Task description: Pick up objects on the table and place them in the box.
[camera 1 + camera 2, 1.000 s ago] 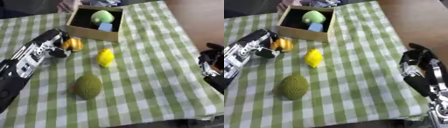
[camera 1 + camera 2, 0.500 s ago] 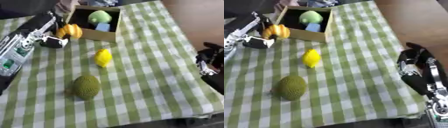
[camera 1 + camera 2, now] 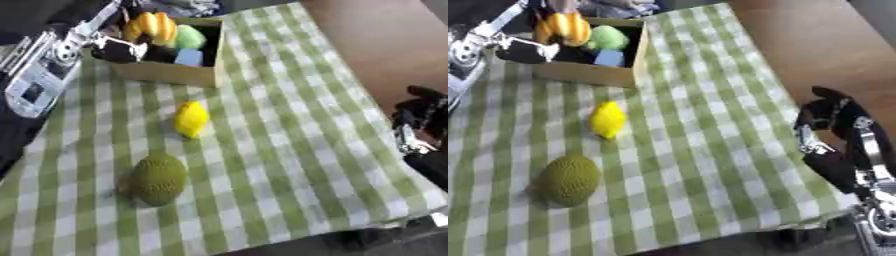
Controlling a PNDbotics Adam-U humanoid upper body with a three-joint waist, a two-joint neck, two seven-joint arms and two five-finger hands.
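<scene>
My left hand (image 3: 118, 47) is shut on an orange ribbed croissant (image 3: 150, 27) and holds it over the left part of the cardboard box (image 3: 171, 75). Inside the box lie a green round fruit (image 3: 191, 37) and a small blue block (image 3: 188, 57). A yellow lemon (image 3: 192, 119) lies on the checked cloth in front of the box. Nearer me sits a rough green round fruit (image 3: 158, 179). My right hand (image 3: 826, 117) hovers at the table's right edge, fingers curled, holding nothing.
The green and white checked cloth (image 3: 289, 150) covers the table; bare brown wood (image 3: 815, 45) shows at the far right. Crumpled cloths lie behind the box at the top edge.
My left hand has carried the orange croissant from the cloth up and back to above the box. The view has shifted. The right hand stays put.
</scene>
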